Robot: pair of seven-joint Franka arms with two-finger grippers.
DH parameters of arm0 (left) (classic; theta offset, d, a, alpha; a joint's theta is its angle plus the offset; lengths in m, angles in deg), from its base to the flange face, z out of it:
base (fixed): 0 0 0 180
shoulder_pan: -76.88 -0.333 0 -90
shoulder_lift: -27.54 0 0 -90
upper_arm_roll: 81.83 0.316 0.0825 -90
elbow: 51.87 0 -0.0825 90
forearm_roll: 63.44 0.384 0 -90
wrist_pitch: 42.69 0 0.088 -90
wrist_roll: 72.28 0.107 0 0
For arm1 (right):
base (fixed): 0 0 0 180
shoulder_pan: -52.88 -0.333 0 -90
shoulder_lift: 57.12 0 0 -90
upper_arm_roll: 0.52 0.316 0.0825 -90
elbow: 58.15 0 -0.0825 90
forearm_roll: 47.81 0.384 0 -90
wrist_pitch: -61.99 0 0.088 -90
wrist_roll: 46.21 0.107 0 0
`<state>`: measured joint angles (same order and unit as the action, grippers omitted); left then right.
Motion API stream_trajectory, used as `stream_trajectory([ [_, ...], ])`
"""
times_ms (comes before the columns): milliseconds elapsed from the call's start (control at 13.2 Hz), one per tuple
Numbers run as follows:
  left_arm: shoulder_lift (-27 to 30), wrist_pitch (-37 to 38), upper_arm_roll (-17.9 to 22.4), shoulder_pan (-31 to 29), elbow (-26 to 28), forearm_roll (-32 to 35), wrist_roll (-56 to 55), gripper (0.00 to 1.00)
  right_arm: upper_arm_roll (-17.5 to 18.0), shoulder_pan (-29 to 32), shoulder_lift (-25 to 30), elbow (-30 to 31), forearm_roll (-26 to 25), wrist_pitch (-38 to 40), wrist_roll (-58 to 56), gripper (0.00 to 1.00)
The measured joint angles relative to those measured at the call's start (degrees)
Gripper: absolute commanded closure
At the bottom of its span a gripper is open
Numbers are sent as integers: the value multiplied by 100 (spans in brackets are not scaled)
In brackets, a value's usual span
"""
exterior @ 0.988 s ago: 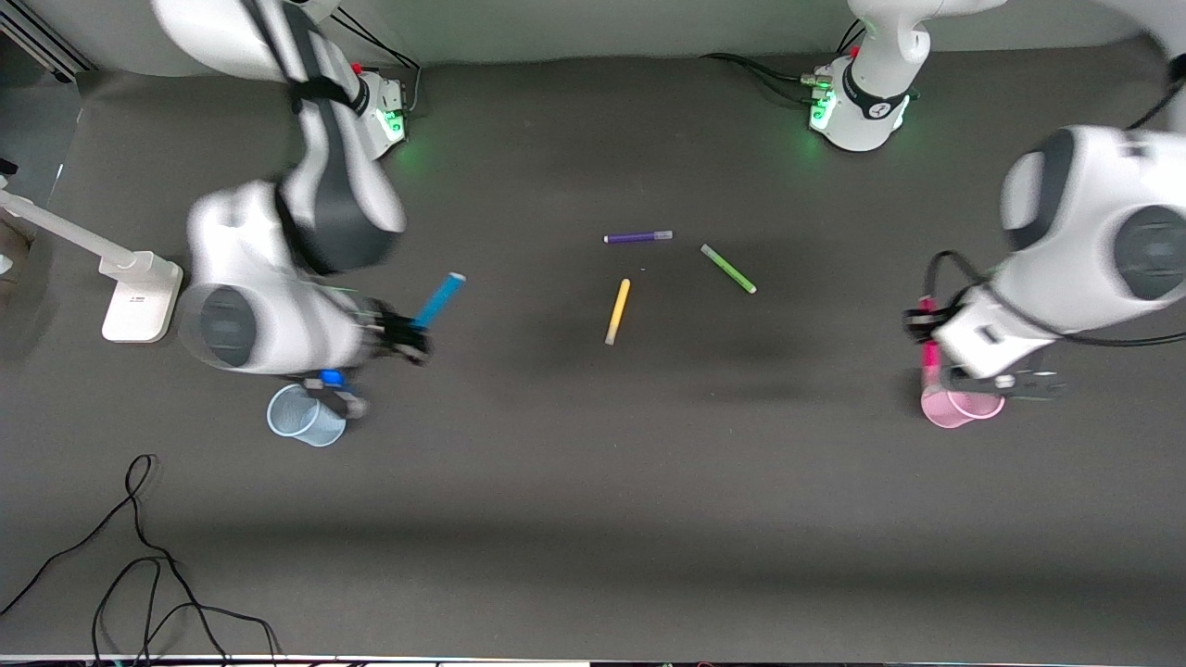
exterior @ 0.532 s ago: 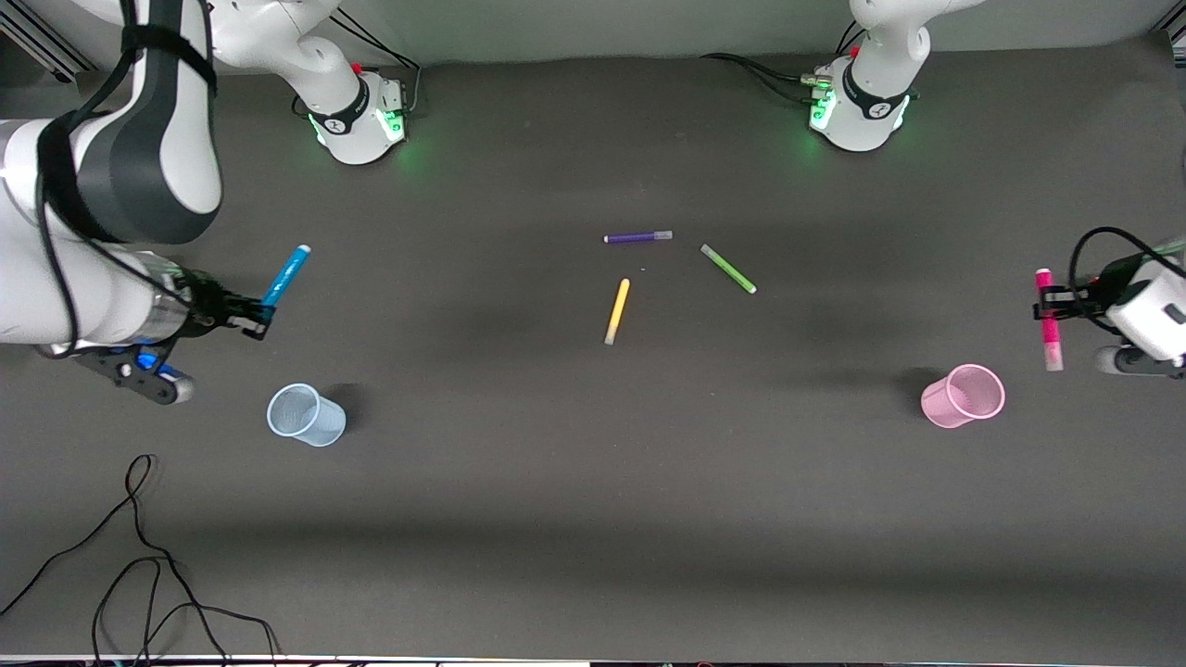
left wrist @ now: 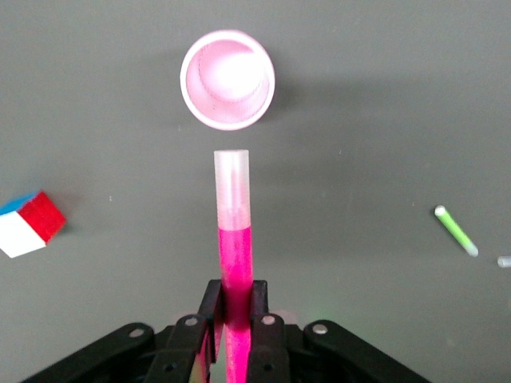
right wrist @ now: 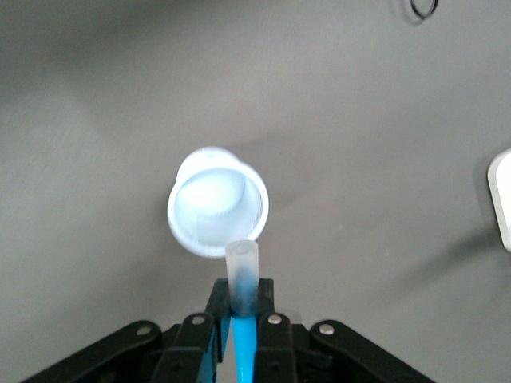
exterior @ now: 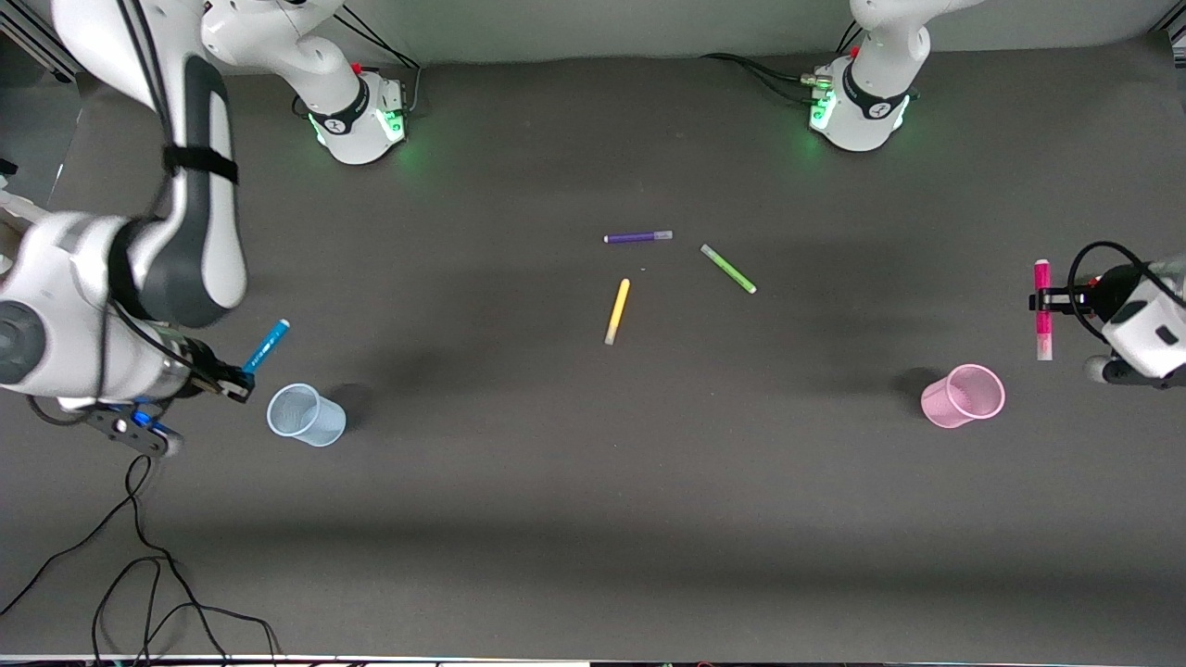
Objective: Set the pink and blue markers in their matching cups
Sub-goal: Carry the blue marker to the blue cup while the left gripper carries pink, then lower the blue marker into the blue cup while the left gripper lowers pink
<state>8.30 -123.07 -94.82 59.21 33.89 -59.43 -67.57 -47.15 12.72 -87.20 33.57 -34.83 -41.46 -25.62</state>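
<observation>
The right hand [exterior: 243,378], up in the air beside the pale blue cup [exterior: 306,415] at the right arm's end of the table [exterior: 593,519], is clamped shut on the blue marker [exterior: 266,346]. In the right wrist view the marker's clear end [right wrist: 242,271] hangs just off the cup's rim [right wrist: 217,202]. The left hand [exterior: 1040,301] is closed on the pink marker [exterior: 1042,308], held roughly level near the pink cup [exterior: 964,396]; the left wrist view shows its pale end [left wrist: 232,185] just short of the cup's mouth [left wrist: 227,78]. Purple [exterior: 637,237], green [exterior: 728,269] and yellow [exterior: 617,311] markers lie mid-table.
</observation>
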Motion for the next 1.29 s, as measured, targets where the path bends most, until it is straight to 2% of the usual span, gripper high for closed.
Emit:
stream_trajectory([
  [228,-877,563,-7,51,-758,168,-183,100,4,82,-485,18,8,-620,0,100],
  [608,-1941,674,-10,196,-1337,316,-490,100,45,403,-992,-135,332,-1245,1,100],
  [988,-2454,675,-7,214,-1585,429,-532,100,45,479,-1090,-247,738,-1326,74,100],
  [1292,-2789,479,-7,224,-1740,488,-658,100,44,505,-1109,-263,856,-1693,943,100],
])
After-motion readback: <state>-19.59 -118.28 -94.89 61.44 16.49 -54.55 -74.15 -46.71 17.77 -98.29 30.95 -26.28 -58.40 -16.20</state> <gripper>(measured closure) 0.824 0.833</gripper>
